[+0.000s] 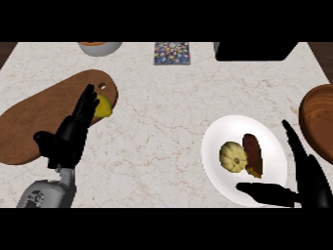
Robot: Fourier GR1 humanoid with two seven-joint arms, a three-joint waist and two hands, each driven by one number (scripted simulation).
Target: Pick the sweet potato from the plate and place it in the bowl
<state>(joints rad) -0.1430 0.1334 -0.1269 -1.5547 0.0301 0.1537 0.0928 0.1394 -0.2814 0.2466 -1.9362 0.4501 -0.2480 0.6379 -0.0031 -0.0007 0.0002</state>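
Observation:
A dark reddish-brown sweet potato [253,154] lies on the white plate [219,134] at the lower right, beside a pale yellow squash [233,156]. The wooden bowl [327,122] sits at the right edge, just right of the plate. My right hand [306,183] is open at the plate's right side, fingers straight and pointing up past the sweet potato, thumb stretched left across the plate's near rim. It holds nothing. My left hand [69,139] is open over the brown cutting board [32,122], fingers up.
A yellow fruit [104,107] lies on the cutting board behind my left fingers. At the back stand a grey bowl [99,47], a patterned square item [173,52] and a black box [255,51]. Dark wood borders the counter's left and right edges.

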